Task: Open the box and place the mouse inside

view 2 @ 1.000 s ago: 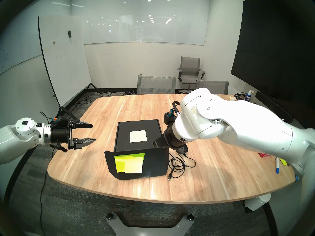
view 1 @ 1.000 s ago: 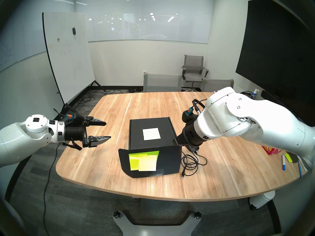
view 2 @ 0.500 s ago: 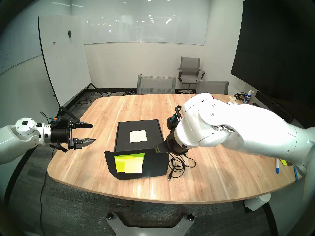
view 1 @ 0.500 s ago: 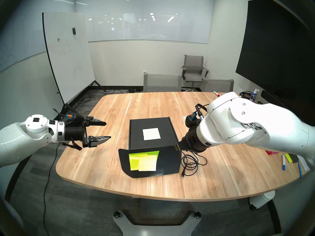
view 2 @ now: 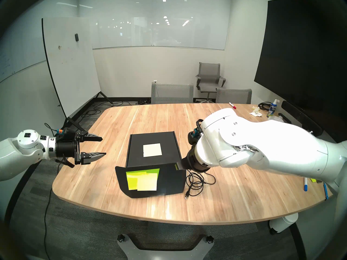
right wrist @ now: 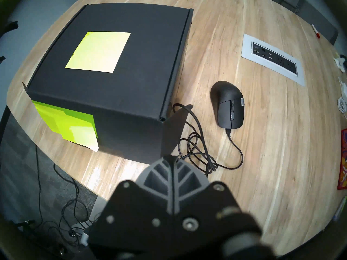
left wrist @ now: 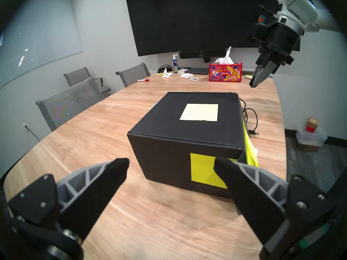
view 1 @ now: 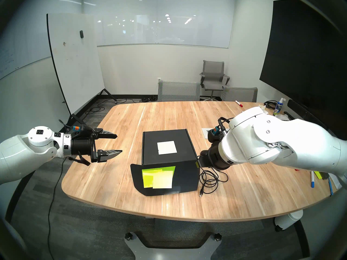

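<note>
Both mouse and box lie beneath the closed right hand.

one box, one mouse, three chairs

In both head views the right arm and gripper hide most of the mouse, while the spray bottle label stays unreadable.

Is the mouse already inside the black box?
No, the mouse lies on the table beside the closed box, its cable coiled next to it.
</note>
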Robot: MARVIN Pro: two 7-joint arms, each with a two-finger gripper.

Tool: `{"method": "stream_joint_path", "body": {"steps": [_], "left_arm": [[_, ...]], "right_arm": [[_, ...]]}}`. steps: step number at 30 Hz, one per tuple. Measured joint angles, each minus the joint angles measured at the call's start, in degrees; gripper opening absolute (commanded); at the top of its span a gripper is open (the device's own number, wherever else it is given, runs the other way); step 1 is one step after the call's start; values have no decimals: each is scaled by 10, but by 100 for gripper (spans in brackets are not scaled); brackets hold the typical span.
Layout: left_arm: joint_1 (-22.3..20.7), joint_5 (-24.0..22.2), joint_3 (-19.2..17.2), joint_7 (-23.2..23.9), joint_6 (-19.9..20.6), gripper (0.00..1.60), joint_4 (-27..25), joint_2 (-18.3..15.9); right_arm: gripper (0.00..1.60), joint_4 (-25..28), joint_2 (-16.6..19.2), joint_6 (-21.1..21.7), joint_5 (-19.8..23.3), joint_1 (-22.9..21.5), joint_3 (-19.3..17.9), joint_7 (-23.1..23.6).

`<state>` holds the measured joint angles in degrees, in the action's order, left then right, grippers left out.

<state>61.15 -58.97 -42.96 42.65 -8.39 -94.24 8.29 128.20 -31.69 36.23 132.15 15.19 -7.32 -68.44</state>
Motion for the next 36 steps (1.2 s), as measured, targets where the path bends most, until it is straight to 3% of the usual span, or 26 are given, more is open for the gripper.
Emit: {"method": "stream_joint_path", "body": {"steps": [8,36], "left_arm": [[0,0,0,0,0,160,0,0],[-2,0,2,0,0,160,0,0]], "right_arm": [[0,-1,3,-5,-22,5,4,2],[0,-57,-5,-1,-95,35,10,82]]}}
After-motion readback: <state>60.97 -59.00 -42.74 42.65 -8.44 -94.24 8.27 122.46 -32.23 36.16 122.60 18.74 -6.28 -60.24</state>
